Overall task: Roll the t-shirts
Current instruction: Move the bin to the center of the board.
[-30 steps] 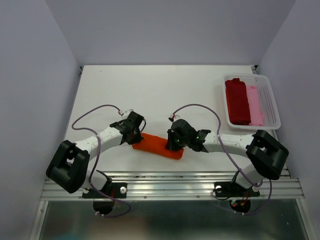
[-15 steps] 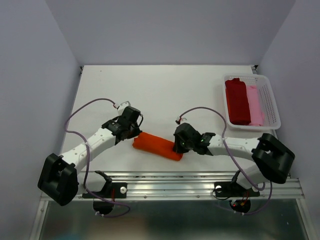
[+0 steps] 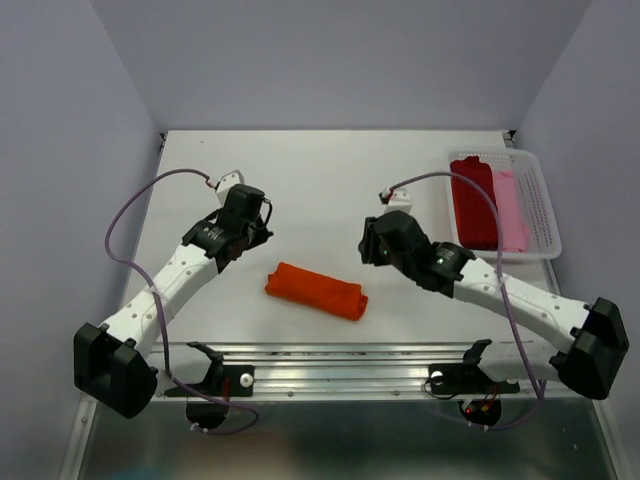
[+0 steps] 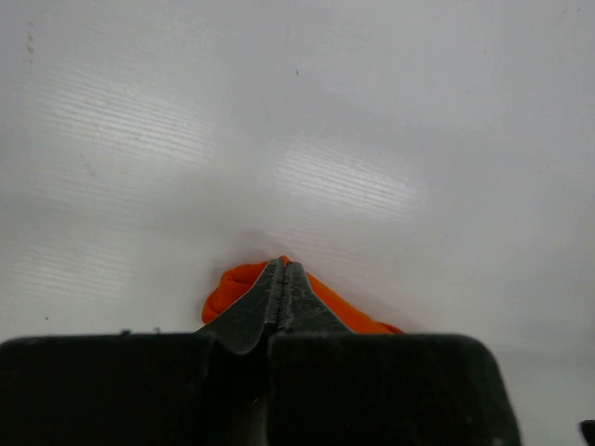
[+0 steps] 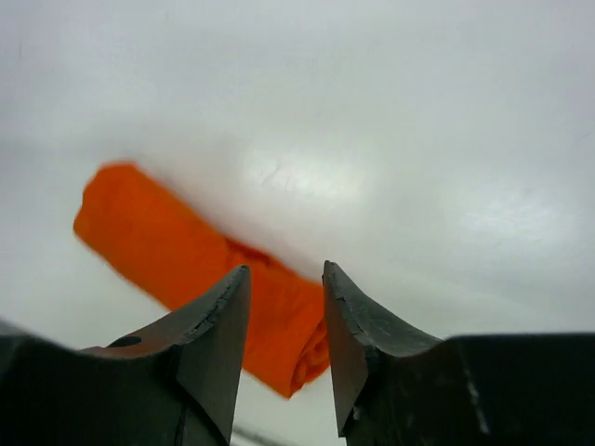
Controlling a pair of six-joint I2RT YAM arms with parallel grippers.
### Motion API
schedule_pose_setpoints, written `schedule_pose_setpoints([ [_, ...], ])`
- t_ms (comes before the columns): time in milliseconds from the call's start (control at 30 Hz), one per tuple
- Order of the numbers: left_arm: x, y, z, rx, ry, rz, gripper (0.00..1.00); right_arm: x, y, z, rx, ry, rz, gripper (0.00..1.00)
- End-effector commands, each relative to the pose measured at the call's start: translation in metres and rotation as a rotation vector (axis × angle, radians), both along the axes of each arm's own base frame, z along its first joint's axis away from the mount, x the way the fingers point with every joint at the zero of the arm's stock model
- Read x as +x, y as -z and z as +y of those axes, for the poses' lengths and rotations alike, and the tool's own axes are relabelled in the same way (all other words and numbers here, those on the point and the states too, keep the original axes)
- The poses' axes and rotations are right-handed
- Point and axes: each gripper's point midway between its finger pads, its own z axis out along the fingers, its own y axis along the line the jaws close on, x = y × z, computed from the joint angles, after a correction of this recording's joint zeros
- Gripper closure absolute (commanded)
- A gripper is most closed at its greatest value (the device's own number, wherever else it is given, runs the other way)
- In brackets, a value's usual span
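Two robot arms reach over a white tabletop [image 3: 320, 165] seen from above, with one orange roll [image 3: 316, 291] of t-shirt cloth lying between them. The roll sits slanted close to the tabletop's near edge, its right end nearer that edge, and it touches neither arm.

The left claw [image 4: 284, 279] is fully closed, its two fingers pressed flat together and gripping nothing. It hangs up and to the left of the roll. The right claw [image 5: 286, 279] stands partly open, with a clear gap between its fingers and nothing in its hold. It hangs up and to the right of the roll.

Bare tabletop stretches from the roll to the far edge, giving wide room in the middle and on the left. Plain walls [image 3: 70, 150] close in the left, far and right sides. A white mesh basket [image 3: 545, 215] sits at the right edge, holding a red roll [image 3: 475, 205] and a pink roll [image 3: 511, 212] side by side, touching.

In the left wrist view the closed fingers cover most of the orange roll, leaving only a small hump on show. In the right wrist view the roll is blurred, and its lower end shows in the gap between the fingers.
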Motion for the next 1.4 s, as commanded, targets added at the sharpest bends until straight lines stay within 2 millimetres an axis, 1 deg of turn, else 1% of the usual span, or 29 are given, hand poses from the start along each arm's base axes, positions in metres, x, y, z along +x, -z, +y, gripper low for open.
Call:
schedule_pose_setpoints([
  [0, 0.010, -0.031, 0.013, 0.022, -0.017, -0.079, 1.00, 0.067, -0.060, -0.096, -0.205, 0.308, -0.190, 0.56],
  [33, 0.012, -0.032, 0.011, 0.017, -0.014, -0.087, 1.00, 0.077, -0.065, -0.113, -0.205, 0.345, -0.191, 0.56],
  [67, 0.014, -0.032, 0.011, 0.015, -0.011, -0.090, 1.00, 0.095, -0.070, -0.151, -0.226, 0.433, -0.188, 0.56],
  [100, 0.014, -0.031, 0.009, 0.007, -0.002, -0.085, 1.00, 0.106, -0.083, -0.162, -0.207, 0.459, -0.198, 0.55],
  [133, 0.015, -0.030, 0.007, 0.001, 0.004, -0.087, 1.00, 0.118, -0.081, -0.189, -0.247, 0.521, -0.186, 0.52],
  [167, 0.016, -0.028, 0.006, -0.003, 0.007, -0.085, 1.00, 0.123, -0.083, -0.188, -0.250, 0.528, -0.189, 0.51],
  [200, 0.017, -0.026, 0.003, -0.006, 0.018, -0.078, 1.00, 0.133, -0.083, -0.211, -0.264, 0.573, -0.174, 0.48],
  [233, 0.017, -0.023, 0.002, -0.007, 0.024, -0.073, 1.00, 0.143, -0.091, -0.220, -0.246, 0.592, -0.179, 0.44],
  [267, 0.018, -0.023, 0.000, -0.013, 0.028, -0.079, 1.00, 0.153, -0.081, -0.229, -0.247, 0.606, -0.145, 0.44],
  [300, 0.018, -0.021, -0.003, -0.021, 0.040, -0.074, 1.00, 0.161, -0.077, -0.237, -0.230, 0.617, -0.131, 0.43],
  [333, 0.019, -0.021, -0.003, -0.022, 0.046, -0.074, 1.00, 0.170, -0.075, -0.251, -0.200, 0.636, -0.117, 0.41],
  [367, 0.020, -0.021, -0.005, -0.029, 0.050, -0.076, 1.00, 0.178, -0.079, -0.254, -0.190, 0.643, -0.121, 0.39],
  [400, 0.020, -0.020, -0.007, -0.032, 0.060, -0.072, 1.00, 0.188, -0.068, -0.255, -0.194, 0.630, -0.097, 0.38],
  [433, 0.020, -0.021, -0.008, -0.034, 0.064, -0.074, 1.00, 0.193, -0.064, -0.257, -0.196, 0.626, -0.087, 0.35],
  [467, 0.020, -0.020, -0.008, -0.037, 0.067, -0.072, 1.00, 0.200, -0.067, -0.256, -0.199, 0.613, -0.093, 0.35],
  [500, 0.019, -0.020, -0.009, -0.040, 0.074, -0.070, 1.00, 0.207, -0.053, -0.255, -0.214, 0.600, -0.062, 0.34],
  [567, 0.018, -0.019, -0.009, -0.040, 0.077, -0.072, 1.00, 0.214, -0.045, -0.262, -0.223, 0.610, -0.042, 0.34],
  [700, 0.015, -0.016, -0.007, -0.043, 0.071, -0.073, 1.00, 0.226, -0.027, -0.259, -0.221, 0.577, -0.008, 0.37],
  [800, 0.014, -0.014, -0.007, -0.043, 0.073, -0.068, 1.00, 0.234, -0.013, -0.254, -0.219, 0.548, 0.009, 0.43],
  [833, 0.013, -0.014, -0.007, -0.041, 0.074, -0.067, 1.00, 0.238, -0.014, -0.252, -0.210, 0.537, 0.006, 0.48],
  [900, 0.013, -0.015, -0.007, -0.041, 0.079, -0.069, 1.00, 0.243, -0.003, -0.251, -0.216, 0.526, 0.023, 0.52],
  [933, 0.013, -0.015, -0.007, -0.039, 0.080, -0.070, 1.00, 0.246, 0.005, -0.250, -0.222, 0.522, 0.036, 0.57],
  [1000, 0.013, -0.016, -0.006, -0.038, 0.079, -0.070, 1.00, 0.250, 0.011, -0.247, -0.222, 0.501, 0.046, 0.63],
  [1033, 0.012, -0.014, -0.006, -0.037, 0.080, -0.067, 1.00, 0.252, 0.012, -0.243, -0.208, 0.477, 0.049, 0.69],
  [1133, 0.011, -0.014, -0.005, -0.042, 0.078, -0.071, 1.00, 0.257, 0.011, -0.231, -0.173, 0.416, 0.037, 0.79],
  [1200, 0.009, -0.012, -0.005, -0.042, 0.076, -0.069, 1.00, 0.258, 0.007, -0.227, -0.170, 0.378, 0.010, 0.81],
  [1300, 0.008, -0.010, -0.005, -0.043, 0.076, -0.066, 1.00, 0.254, 0.004, -0.205, -0.199, 0.297, -0.020, 0.90],
  [1333, 0.008, -0.008, -0.005, -0.043, 0.077, -0.063, 1.00, 0.253, 0.001, -0.190, -0.192, 0.253, -0.039, 0.94],
  [1367, 0.008, -0.008, -0.005, -0.044, 0.075, -0.063, 1.00, 0.250, 0.003, -0.184, -0.203, 0.223, -0.044, 0.96],
])
